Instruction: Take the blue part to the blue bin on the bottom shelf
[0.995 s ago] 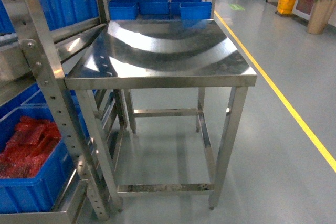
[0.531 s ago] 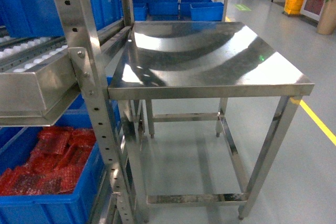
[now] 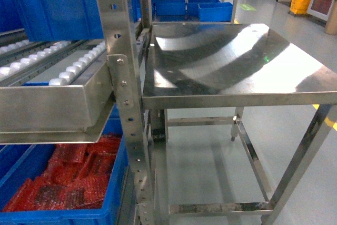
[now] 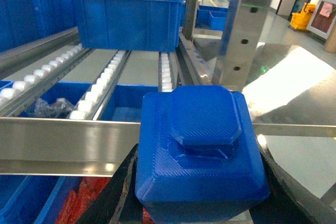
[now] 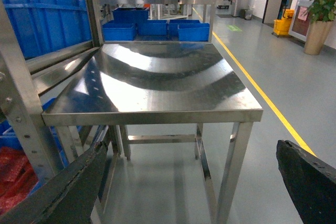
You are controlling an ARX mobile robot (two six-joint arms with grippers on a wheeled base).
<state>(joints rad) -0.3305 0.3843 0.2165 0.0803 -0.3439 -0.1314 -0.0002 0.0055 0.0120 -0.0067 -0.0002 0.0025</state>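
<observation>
In the left wrist view, a blue part [image 4: 202, 150], a chunky block with an octagonal raised top, sits between my left gripper's [image 4: 202, 184] black fingers, which are shut on its sides. It hangs in front of the rack's steel shelf lip [image 4: 68, 145]. Under that lip lies the blue bin [image 3: 68, 217] on the bottom shelf, filled with red bubble-wrapped packets [image 3: 79, 177]. A corner of the blue bin [image 4: 26, 203] also shows in the left wrist view. My right gripper [image 5: 189, 182] is wide open and holds nothing, facing the steel table [image 5: 157, 111]. Neither gripper shows in the head view.
A perforated steel rack post [image 3: 126, 104] stands between the rack and the steel table [image 3: 237, 98]. A roller shelf [image 3: 58, 77] carries a large blue crate [image 4: 126, 14] farther back. More blue bins [image 5: 152, 27] sit behind the table. Grey floor with a yellow line [image 5: 268, 103] lies to the right.
The head view has swung left and closer to the rack. The rack post and table have shifted right in frame, and the roller shelf and the bin of red packets now fill the left side.
</observation>
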